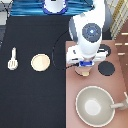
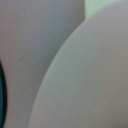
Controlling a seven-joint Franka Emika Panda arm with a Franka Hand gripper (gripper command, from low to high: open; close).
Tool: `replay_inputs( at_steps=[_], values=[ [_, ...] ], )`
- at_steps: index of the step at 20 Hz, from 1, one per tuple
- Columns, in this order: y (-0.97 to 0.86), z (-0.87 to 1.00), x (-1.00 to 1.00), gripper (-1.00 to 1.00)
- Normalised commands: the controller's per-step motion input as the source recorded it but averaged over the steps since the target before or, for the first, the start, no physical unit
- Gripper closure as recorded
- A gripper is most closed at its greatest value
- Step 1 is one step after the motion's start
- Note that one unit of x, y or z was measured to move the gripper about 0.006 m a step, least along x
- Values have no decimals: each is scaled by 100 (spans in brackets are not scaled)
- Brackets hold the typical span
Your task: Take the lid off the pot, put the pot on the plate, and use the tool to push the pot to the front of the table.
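Observation:
My gripper [image 1: 85,66] hangs low over the stove at the exterior view's right, directly above a pinkish-tan round thing [image 1: 84,71] that peeks out under the hand; whether that is the lid or the pot beneath it I cannot tell. The wrist view is filled by a pale rounded surface [image 2: 85,80] seen from very close. The cream-yellow plate [image 1: 41,62] lies bare on the black table [image 1: 30,95], left of the stove. The cream-white spatula tool [image 1: 12,58] lies further left, near the table's left edge.
The brownish-pink stove top [image 1: 72,107] fills the lower right. A black burner [image 1: 106,68] sits right of the gripper. The large grey-beige sink basin with its tap stands at the stove's bottom. A blue bin [image 1: 30,8] lines the top edge.

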Motion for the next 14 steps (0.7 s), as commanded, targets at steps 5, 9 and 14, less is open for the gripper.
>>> replay_inputs(
  at_steps=[5,9,14],
  values=[
    [-41,63,-85,100],
    [-32,41,-98,100],
    [-21,13,-100,100]
  ],
)
